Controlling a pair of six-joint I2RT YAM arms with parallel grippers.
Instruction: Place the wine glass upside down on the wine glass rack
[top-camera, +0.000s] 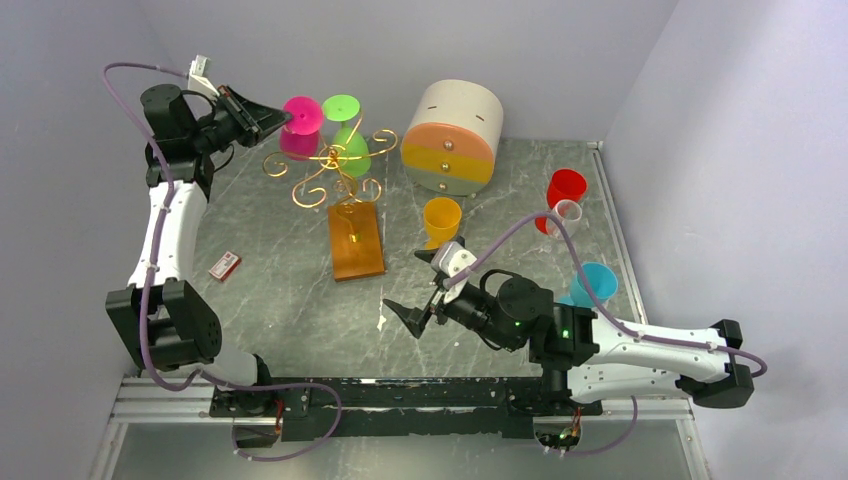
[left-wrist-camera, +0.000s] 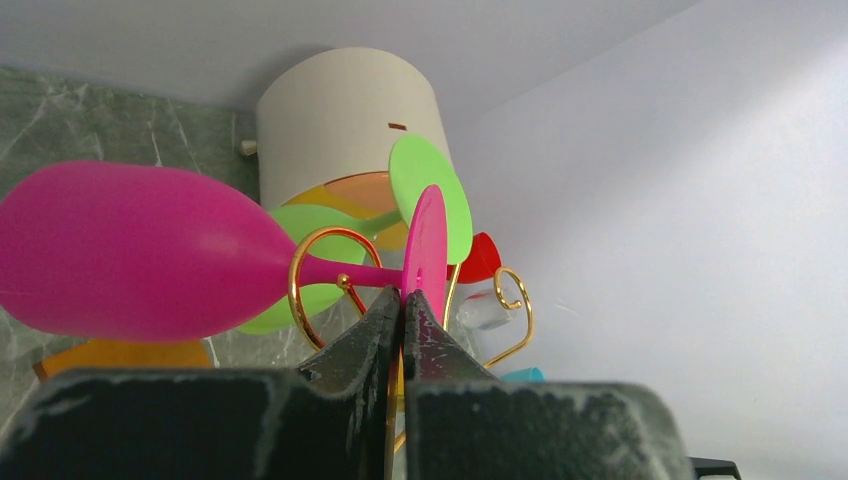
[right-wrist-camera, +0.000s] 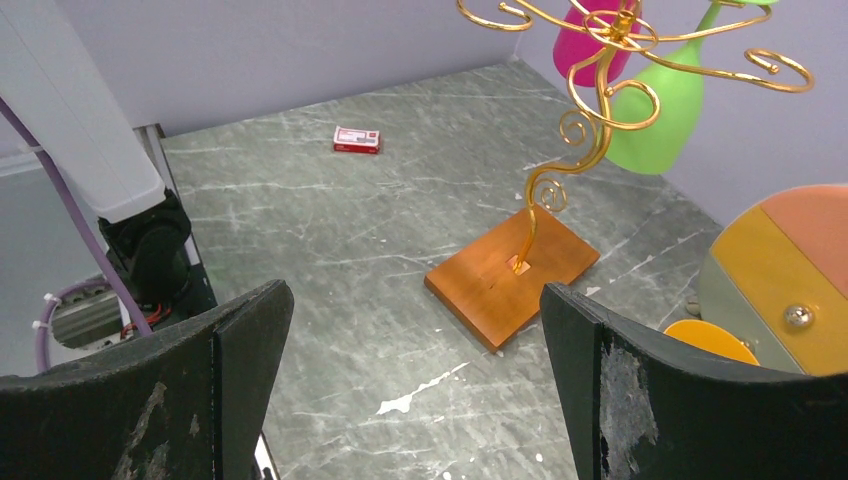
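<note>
1. Pink wine glass (top-camera: 303, 118) hangs bowl-down, with its stem inside a scroll arm at the 10 o'clock side of the rack (top-camera: 355, 250).
2. Left fingers (left-wrist-camera: 372, 330) appear pinched on its foot rim. Release judged outstanding.
3. Right fingers (right-wrist-camera: 245, 345) spread wide and empty, over the bench (top-camera: 270, 290) at 5 o'clock.

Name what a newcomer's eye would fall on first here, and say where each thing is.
The pink wine glass and the green wine glass hang bowl-down on the gold wine glass rack at the table's back left, with the left arm's fingers shut on the pink foot. Right of them stands the round cream drawer box; the right arm's fingers hang open above the table's near middle.
</note>
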